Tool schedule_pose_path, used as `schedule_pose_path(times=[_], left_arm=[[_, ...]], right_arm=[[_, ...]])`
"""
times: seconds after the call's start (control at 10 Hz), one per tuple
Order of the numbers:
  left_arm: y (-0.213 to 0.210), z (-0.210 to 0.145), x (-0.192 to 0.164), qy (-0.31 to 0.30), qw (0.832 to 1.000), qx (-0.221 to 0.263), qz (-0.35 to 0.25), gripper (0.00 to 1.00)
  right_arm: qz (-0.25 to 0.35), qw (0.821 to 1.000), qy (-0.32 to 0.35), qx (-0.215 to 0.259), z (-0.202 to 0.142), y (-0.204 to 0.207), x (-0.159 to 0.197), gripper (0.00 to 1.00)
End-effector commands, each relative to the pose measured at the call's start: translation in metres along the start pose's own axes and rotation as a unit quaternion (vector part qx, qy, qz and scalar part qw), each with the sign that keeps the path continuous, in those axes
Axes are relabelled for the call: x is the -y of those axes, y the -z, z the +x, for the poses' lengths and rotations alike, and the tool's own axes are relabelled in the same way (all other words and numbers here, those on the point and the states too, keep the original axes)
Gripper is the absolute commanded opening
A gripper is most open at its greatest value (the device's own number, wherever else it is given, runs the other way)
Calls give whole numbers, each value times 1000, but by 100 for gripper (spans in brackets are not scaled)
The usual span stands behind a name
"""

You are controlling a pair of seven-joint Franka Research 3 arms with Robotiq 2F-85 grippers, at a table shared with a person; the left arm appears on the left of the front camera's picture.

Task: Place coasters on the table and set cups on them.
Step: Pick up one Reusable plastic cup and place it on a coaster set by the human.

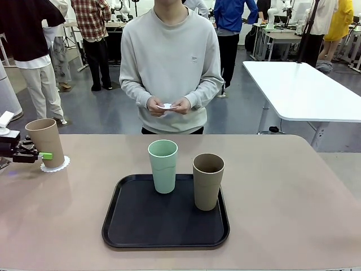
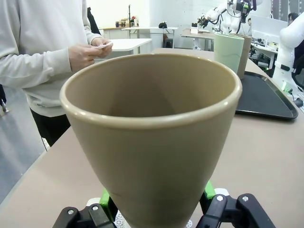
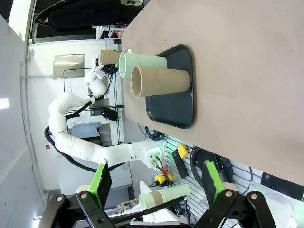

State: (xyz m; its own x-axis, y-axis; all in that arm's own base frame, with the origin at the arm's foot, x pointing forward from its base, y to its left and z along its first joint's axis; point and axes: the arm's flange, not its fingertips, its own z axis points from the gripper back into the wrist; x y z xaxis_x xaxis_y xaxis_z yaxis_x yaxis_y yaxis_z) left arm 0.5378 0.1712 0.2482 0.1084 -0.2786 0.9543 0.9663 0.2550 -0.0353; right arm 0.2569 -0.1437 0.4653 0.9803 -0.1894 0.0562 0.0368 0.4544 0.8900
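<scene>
Tan matte tapered tumbler [image 1: 46, 141], judged light, rigid and slick, stands on a white scalloped coaster [image 1: 56, 165] well left of the black tray [image 1: 121, 237]. Left fingers [image 1: 46, 155] clench its narrow lower wall, the soundest hold; right fingers [image 3: 103, 178] released.

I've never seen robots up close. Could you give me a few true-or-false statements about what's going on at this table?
The left tool grips a tan cup. True.
The black tray carries three cups. False: it carries two, the mint cup and another tan cup.
The person's hands hold a small white disc. True.
The right tool holds a cup. False: it is open and empty.
</scene>
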Motion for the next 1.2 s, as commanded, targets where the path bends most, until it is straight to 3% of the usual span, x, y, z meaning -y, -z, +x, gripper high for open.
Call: schedule_pose_path(times=[0.0,0.6,0.7,1.1], left_arm=[[0,-2,-3,7,1000,4,-9,82],[3,-12,-7,9,1000,-9,-8,82],[4,-11,-6,10,1000,-9,-10,100],[1,-13,-9,1,1000,-19,-12,100]], right_arm=[[8,1000,-3,0,1,0,0,100],[8,1000,-3,0,1,0,0,100],[8,1000,-3,0,1,0,0,100],[8,1000,-3,0,1,0,0,100]])
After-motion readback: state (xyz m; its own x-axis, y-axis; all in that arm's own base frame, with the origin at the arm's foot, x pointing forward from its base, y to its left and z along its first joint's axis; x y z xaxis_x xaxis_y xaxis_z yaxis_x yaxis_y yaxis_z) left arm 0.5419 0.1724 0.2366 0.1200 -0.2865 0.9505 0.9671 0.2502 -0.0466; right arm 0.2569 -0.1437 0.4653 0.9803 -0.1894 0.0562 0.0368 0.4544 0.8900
